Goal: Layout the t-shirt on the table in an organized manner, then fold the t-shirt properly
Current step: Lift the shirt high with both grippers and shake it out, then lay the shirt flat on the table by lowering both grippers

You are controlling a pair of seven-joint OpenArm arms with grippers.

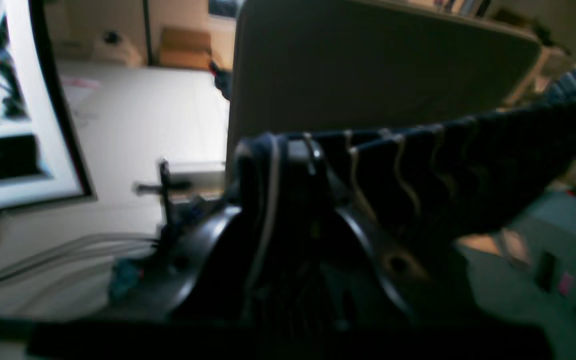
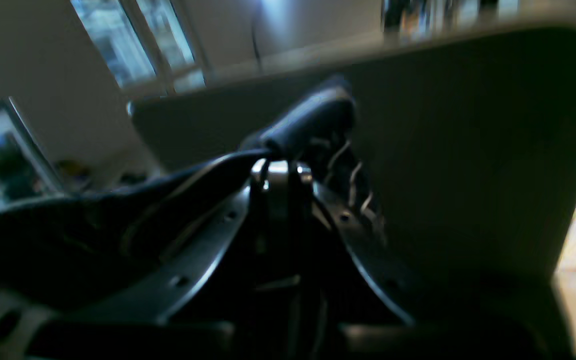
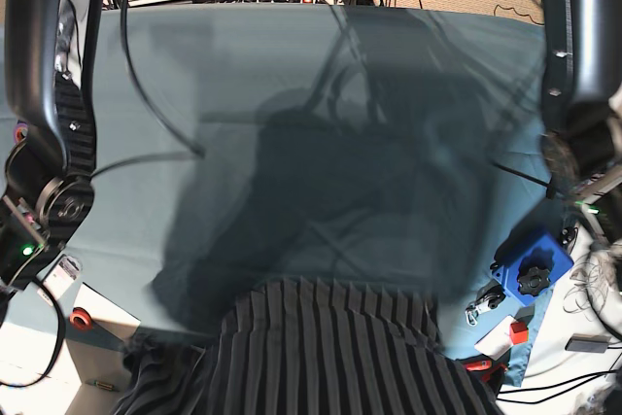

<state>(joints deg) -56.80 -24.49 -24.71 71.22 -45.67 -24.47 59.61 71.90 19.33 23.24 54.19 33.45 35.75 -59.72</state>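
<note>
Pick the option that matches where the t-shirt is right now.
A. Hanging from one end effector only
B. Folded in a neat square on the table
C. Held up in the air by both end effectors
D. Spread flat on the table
C: the t-shirt is pinched in the left end effector and the right end effector, stretched off the table.

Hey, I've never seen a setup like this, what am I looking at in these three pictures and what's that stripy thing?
This is a two-armed robot. The base view looks down on a table covered in teal cloth. The other two pictures come from cameras on the robot's wrists, looking along each claw.

The stripy thing is a t-shirt, dark with thin white stripes. The left gripper and the right gripper are each shut on a bunch of it, holding it up above the table, so it casts that big shadow. Small tools, including a blue block, lie near the table's edge.
</note>
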